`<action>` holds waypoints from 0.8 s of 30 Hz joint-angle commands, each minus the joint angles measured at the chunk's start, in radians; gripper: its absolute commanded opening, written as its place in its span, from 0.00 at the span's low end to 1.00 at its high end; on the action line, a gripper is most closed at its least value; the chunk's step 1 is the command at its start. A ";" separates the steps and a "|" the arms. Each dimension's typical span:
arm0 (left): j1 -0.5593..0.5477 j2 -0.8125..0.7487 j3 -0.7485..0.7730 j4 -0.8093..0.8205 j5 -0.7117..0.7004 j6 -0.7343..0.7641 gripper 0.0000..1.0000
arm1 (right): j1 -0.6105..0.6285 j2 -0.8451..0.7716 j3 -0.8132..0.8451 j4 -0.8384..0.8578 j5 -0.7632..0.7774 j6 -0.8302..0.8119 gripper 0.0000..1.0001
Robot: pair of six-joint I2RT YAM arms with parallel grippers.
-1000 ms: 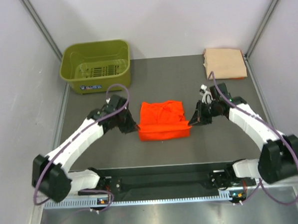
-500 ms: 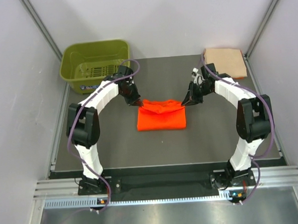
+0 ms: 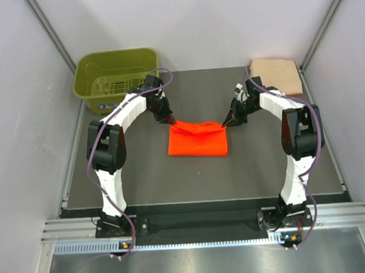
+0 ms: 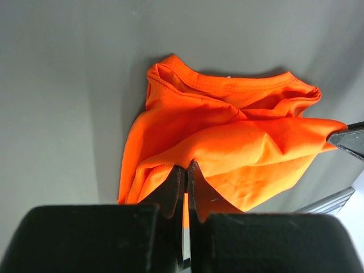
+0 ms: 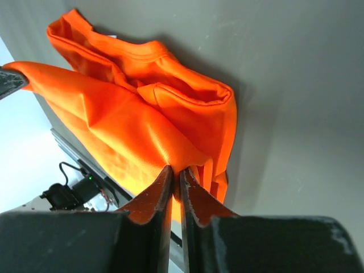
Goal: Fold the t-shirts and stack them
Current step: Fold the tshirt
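1. at the middle of the table [image 3: 142, 175], the orange t-shirt [image 3: 197, 143] lies folded, its far edge lifted
2. left gripper [image 3: 170, 122] and right gripper [image 3: 226, 124] each hold a far corner; the wrist views show both pinched tight on the cloth
3. only the top view shows the peach t-shirt [image 3: 276, 76] folded far right and the green basket [image 3: 117, 53] far left

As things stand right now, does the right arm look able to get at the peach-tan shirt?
Probably not yet: the right gripper is shut on a corner of the orange shirt. The peach-tan shirt lies close beyond it with nothing between, so after letting go it likely could.
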 commanded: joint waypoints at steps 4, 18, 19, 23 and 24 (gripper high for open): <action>0.022 0.043 0.029 -0.015 0.000 -0.003 0.18 | -0.004 0.029 0.078 -0.009 -0.012 -0.012 0.26; -0.015 -0.217 -0.138 0.100 0.085 -0.003 0.52 | 0.068 -0.103 0.229 -0.250 0.247 -0.184 0.62; -0.032 -0.227 -0.165 0.145 0.101 -0.017 0.50 | 0.083 -0.127 0.207 -0.229 0.199 -0.176 0.62; -0.061 -0.238 -0.299 0.250 0.193 -0.070 0.39 | 0.184 -0.138 0.071 -0.072 0.064 -0.083 0.54; -0.073 -0.231 -0.310 0.264 0.208 -0.074 0.37 | 0.200 -0.134 0.052 -0.043 0.027 -0.065 0.40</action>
